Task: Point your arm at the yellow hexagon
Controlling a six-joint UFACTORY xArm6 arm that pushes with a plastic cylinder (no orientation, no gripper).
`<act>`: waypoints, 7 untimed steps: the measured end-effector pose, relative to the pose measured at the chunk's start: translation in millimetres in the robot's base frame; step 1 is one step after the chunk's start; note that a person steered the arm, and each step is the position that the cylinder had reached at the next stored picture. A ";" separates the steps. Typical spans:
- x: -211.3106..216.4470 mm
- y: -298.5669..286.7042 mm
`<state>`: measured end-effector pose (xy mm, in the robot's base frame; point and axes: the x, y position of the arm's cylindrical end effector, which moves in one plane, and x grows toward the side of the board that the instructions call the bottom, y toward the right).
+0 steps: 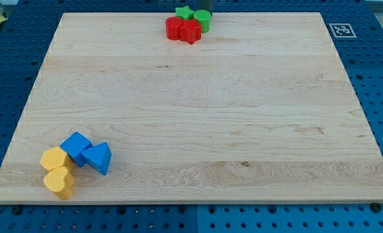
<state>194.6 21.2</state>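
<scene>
The yellow hexagon (pixel 53 158) lies at the board's bottom left corner. It touches a yellow heart-shaped block (pixel 59 182) below it and a blue cube (pixel 76 147) to its upper right. A blue triangular block (pixel 98 157) sits right of the cube. My tip (pixel 203 9) shows as a dark stub at the view's top edge, just behind the green round block (pixel 203 20), far from the yellow hexagon.
A cluster sits at the board's top middle: a green star (pixel 185 13), a red round block (pixel 173 28) and a red star (pixel 190 32). The wooden board (pixel 204 129) lies on a blue perforated table. A marker tag (pixel 341 29) is at the top right corner.
</scene>
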 end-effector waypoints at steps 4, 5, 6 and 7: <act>15.7 176.5; 20.2 179.6; 28.2 180.6; 107.8 180.4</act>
<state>302.4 201.6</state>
